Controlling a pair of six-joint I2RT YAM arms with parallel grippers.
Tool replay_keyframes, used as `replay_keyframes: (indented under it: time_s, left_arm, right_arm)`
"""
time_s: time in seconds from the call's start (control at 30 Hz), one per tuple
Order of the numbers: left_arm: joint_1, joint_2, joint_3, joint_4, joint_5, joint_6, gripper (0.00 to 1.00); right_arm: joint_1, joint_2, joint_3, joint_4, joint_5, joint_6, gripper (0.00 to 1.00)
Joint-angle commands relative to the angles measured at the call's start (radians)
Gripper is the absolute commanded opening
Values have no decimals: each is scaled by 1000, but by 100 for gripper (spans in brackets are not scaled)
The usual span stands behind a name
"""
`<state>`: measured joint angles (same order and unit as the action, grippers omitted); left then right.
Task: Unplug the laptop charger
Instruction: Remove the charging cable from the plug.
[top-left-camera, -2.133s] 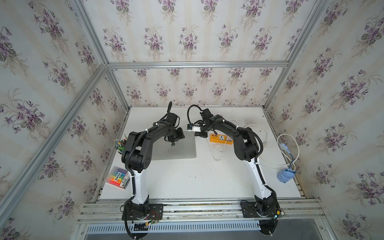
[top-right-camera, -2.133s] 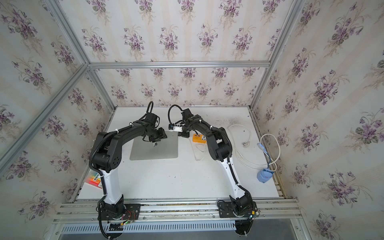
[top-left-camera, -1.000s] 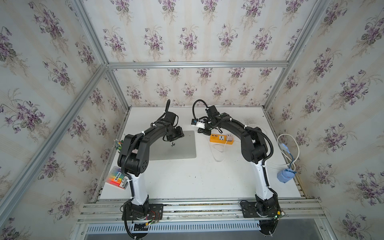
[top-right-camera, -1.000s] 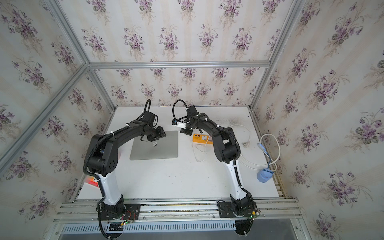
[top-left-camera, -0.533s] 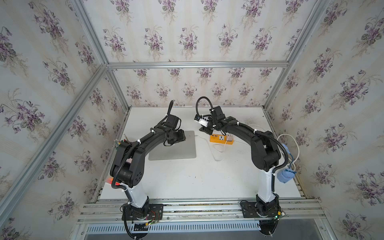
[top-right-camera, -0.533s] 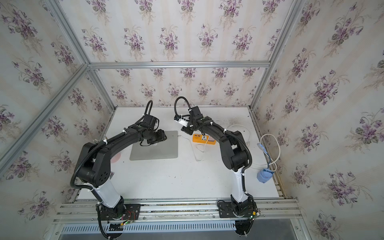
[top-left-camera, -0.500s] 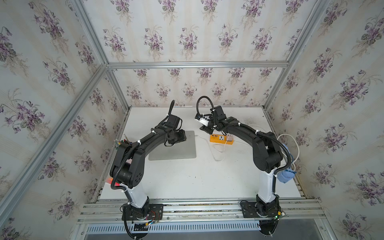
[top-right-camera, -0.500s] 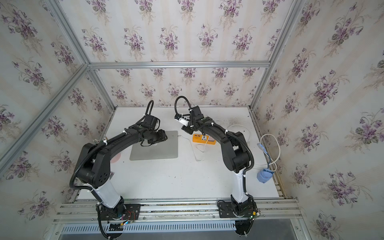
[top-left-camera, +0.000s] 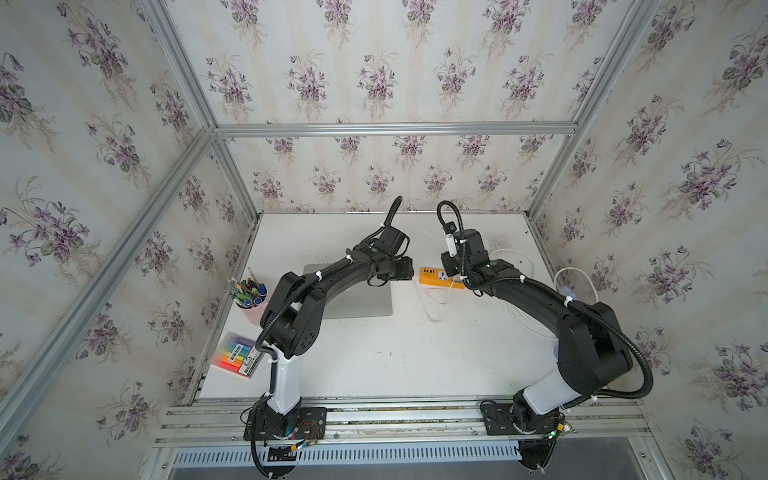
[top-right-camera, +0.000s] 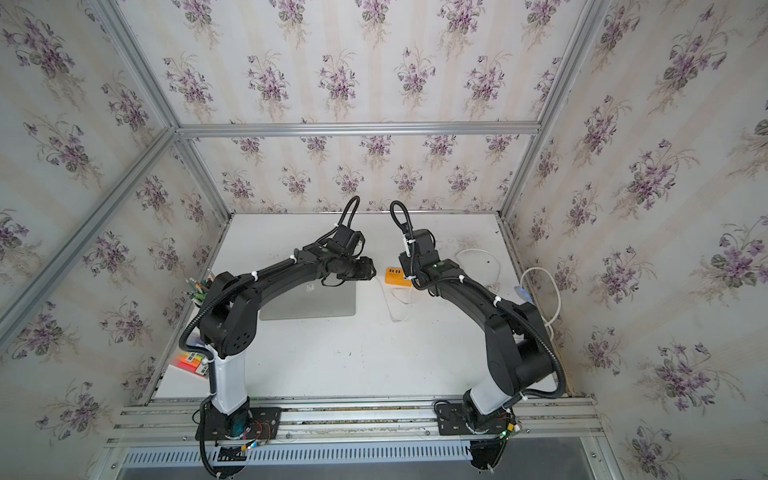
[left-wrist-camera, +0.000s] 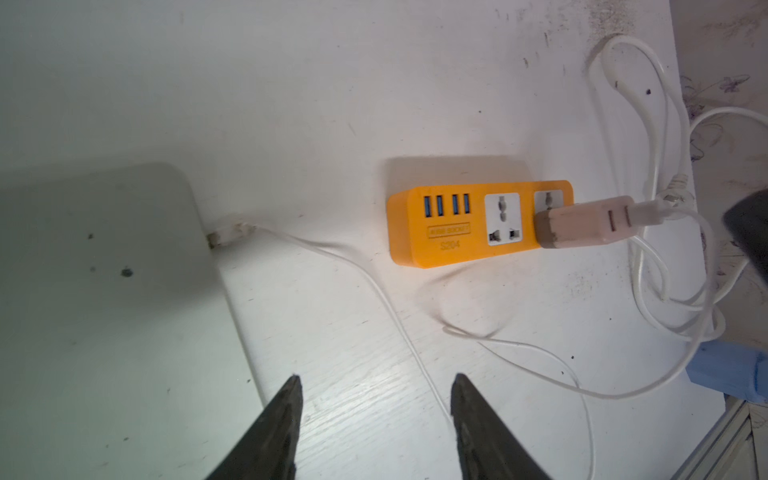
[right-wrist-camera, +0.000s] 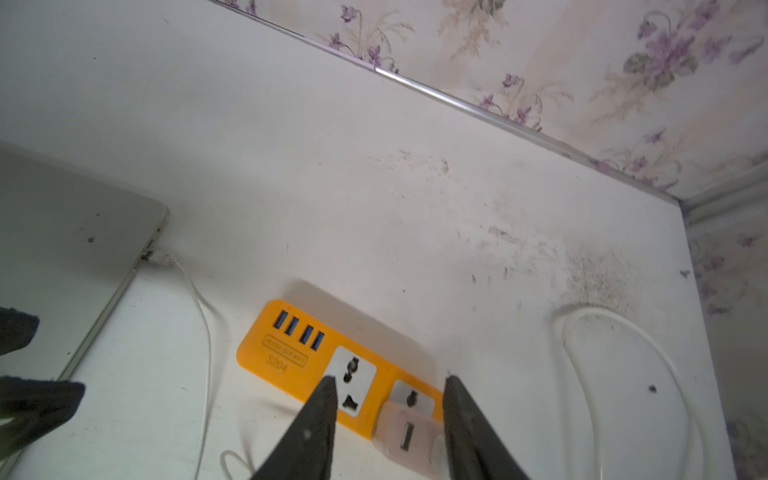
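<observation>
The laptop charger (right-wrist-camera: 409, 432) is a pinkish-grey cube lying against the end socket of the orange power strip (right-wrist-camera: 286, 353). Whether its prongs sit in the socket I cannot tell. My right gripper (right-wrist-camera: 390, 380) is open, its fingers well above the cube without touching it. The charger (left-wrist-camera: 590, 222) also shows in the left wrist view. Its thin white cable (left-wrist-camera: 374, 286) runs to a connector (left-wrist-camera: 226, 232) in the edge of the silver laptop (top-left-camera: 365, 301). My left gripper (left-wrist-camera: 376, 380) is open and empty above the table, beside the laptop's right edge.
A thicker white cord (right-wrist-camera: 623, 340) loops at the table's right side, with a blue part (left-wrist-camera: 731, 374) near the edge. A pink pen cup (top-left-camera: 249, 297) and a highlighter pack (top-left-camera: 237, 355) stand at the left edge. The back wall is well behind the strip.
My right gripper has opened and moved right, over the strip's end. The left gripper has moved right, from over the laptop to its right edge.
</observation>
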<state>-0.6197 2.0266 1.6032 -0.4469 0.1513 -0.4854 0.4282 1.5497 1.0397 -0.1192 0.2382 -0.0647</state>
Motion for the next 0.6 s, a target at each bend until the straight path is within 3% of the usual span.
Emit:
replay_keyframes:
  time_s: [0.0, 0.13, 0.3, 0.57]
  left_arm:
    - [-13, 49, 80, -64, -11, 7, 58]
    - [-23, 90, 118, -95, -18, 1, 59]
    - [-25, 114, 140, -89, -13, -5, 59]
    - [-42, 224, 348, -160, 20, -11, 57]
  right_arm:
    - [-40, -54, -56, 38, 6, 160, 45]
    - [-65, -63, -74, 18, 21, 168, 45]
    - [-100, -51, -84, 51, -55, 200, 45]
    - [-120, -64, -94, 18, -134, 239, 38]
